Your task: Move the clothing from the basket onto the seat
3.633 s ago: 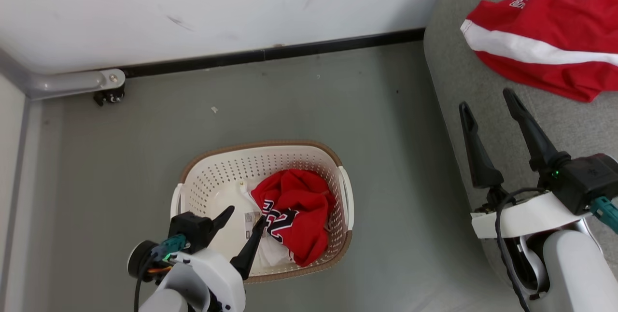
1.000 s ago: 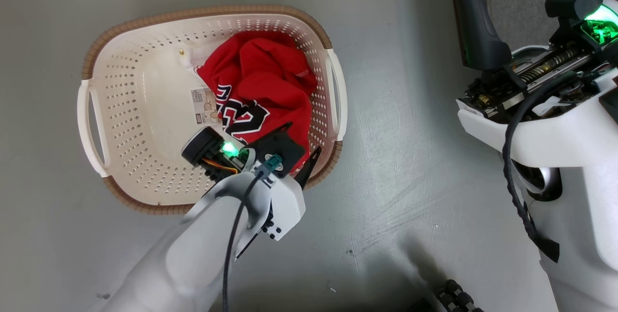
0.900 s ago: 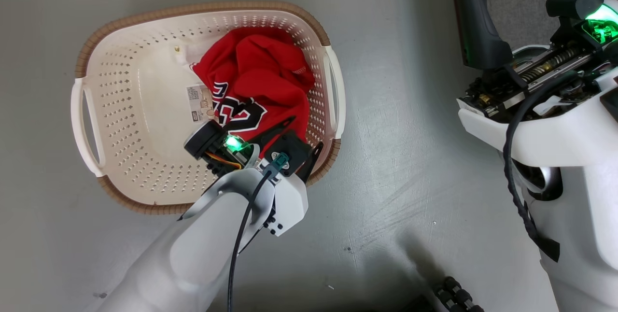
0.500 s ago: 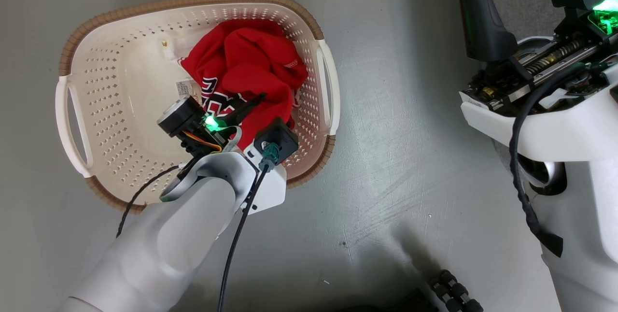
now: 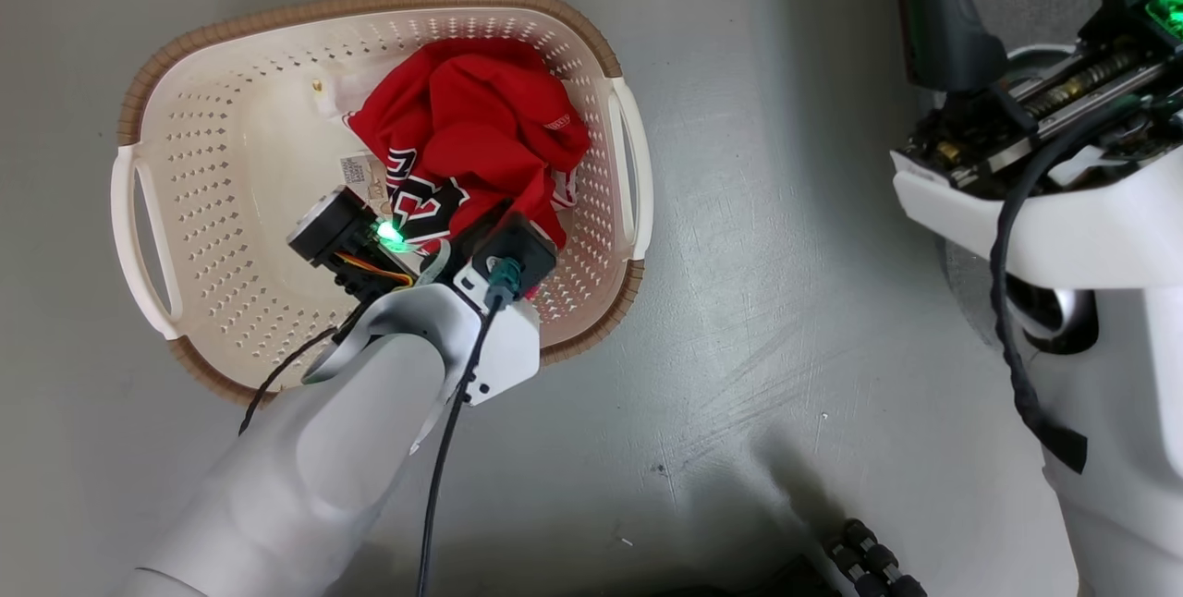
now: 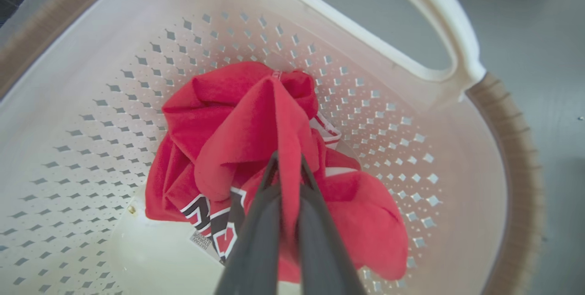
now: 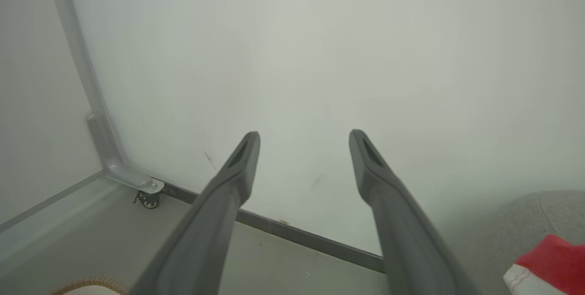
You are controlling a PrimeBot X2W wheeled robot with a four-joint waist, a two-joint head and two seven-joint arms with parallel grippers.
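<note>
The cream basket with a brown rim stands on the grey floor. The clothing, a crumpled red garment with black-and-white lettering, lies in its right half. My left arm reaches down into the basket from the near side. In the left wrist view my left gripper is shut on a raised fold of the red garment, close to the perforated wall. My right gripper is open and holds nothing, facing a white wall. At the right is the grey seat with a red, white-trimmed garment on it.
A barcode sticker shows on the basket's bottom beside the garment. A black baseboard and a castor bracket run along the wall's foot. A dark ribbed object lies on the floor at the bottom right.
My left gripper went further into the basket and closed on a fold of the red garment. The head camera shifted a lot. The right gripper stayed open.
</note>
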